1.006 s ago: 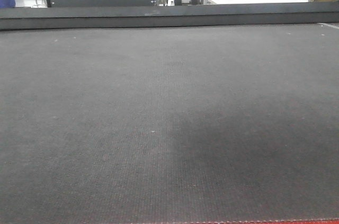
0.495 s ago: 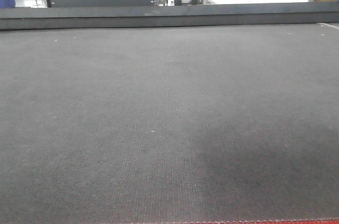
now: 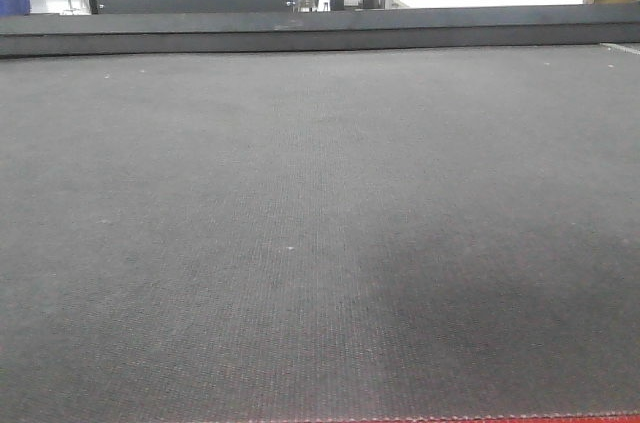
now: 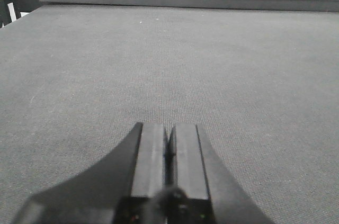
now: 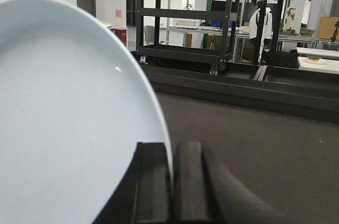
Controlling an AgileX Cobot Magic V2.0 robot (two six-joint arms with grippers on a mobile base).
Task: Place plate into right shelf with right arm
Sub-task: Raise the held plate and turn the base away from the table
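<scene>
Glossy white plate [image 5: 63, 118], smooth and plain, rim pinched in right tool [image 5: 172, 152], left tool [image 4: 168, 134] pressed together

The plate [image 5: 69, 118] is seen as smooth and glossy. The tabletop [image 3: 300, 223] is covered in matt, finely woven dark grey cloth. The left gripper [image 4: 168, 131] is finished in matt black

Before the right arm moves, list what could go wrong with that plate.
1. The right hand pinches only the rim of the glossy plate, so it may slip or pivot out.
2. The plate fills the left of the right wrist view, so obstacles there could go unseen.
</scene>
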